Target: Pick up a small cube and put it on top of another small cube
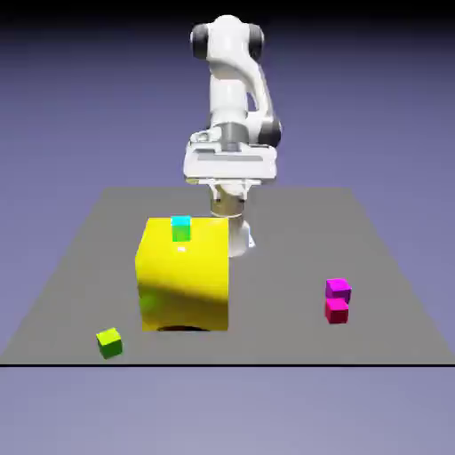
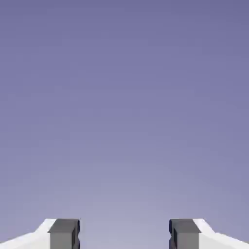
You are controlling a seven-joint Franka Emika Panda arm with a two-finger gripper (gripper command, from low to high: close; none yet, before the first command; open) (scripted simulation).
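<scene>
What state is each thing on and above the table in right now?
Gripper: open, nothing between its fingertips.
Lime cube: on the table, not held.
Green cube with cyan top: not held, no cube on top of it.
Big yellow block: on the table.
Magenta cube: not held.
Crimson cube: not held.

Lime-yellow small cube, cyan-topped green cube

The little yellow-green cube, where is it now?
In the exterior view, the yellow-green cube sits near the table's front edge, just to the left of the big yellow block.
</scene>
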